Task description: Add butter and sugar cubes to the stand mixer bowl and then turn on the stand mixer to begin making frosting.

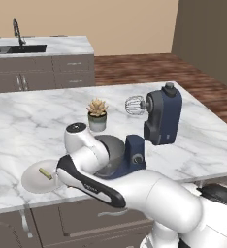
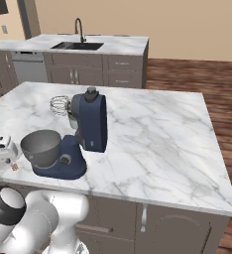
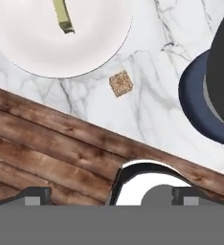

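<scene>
Fingers (image 3: pixel 35 194) are spread wide, nothing gripped; butter (image 3: pixel 63 16) and sugar cube (image 3: pixel 120 83) aren't yet in the stand mixer bowl (image 2: pixel 41 147).

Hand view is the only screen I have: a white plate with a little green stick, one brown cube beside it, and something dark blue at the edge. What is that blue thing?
Observer: It's the base of a navy stand mixer. Its head is tilted up, so the wire whisk hangs clear above the bowl.
Operator: Is anything in that bowl yet?
Observer: From the right base view, the inside looks plain grey and empty.
Operator: Anything else standing nearby?
Observer: Yes, a small potted succulent sits just behind the bowl in the left base view.
</scene>
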Controlling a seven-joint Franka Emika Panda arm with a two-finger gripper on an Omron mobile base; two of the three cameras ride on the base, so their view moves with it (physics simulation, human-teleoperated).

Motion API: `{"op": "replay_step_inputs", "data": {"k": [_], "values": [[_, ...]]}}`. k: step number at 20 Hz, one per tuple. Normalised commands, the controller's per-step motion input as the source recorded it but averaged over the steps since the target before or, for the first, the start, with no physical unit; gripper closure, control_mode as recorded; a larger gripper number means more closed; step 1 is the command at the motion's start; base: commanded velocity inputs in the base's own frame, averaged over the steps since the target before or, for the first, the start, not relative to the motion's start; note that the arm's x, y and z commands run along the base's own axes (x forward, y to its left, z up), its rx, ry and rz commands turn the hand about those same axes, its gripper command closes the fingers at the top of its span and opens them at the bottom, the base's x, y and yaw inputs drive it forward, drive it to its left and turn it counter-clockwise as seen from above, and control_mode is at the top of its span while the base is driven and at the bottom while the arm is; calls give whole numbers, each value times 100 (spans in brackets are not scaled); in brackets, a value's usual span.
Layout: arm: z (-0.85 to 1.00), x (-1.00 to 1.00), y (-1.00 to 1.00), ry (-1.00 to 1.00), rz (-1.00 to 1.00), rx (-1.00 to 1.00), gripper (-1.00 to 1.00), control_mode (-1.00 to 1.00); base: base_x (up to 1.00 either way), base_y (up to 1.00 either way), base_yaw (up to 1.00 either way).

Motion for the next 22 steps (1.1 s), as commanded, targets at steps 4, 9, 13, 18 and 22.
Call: {"op": "replay_step_inputs", "data": {"k": [4,9,13,18,22], "values": [[-54,3,15,-1,15,-4,-100,-100,0,0,0],[-36,19,1,-2,-1,-3,-100,-100,0,0,0],[-15,33,-3,-1,-20,1,-100,-100,0,0,0],[-30,46,0,-5,-7,4,-100,-100,0,0,0],[-32,63,1,-1,4,5,-100,-100,0,0,0]]}}
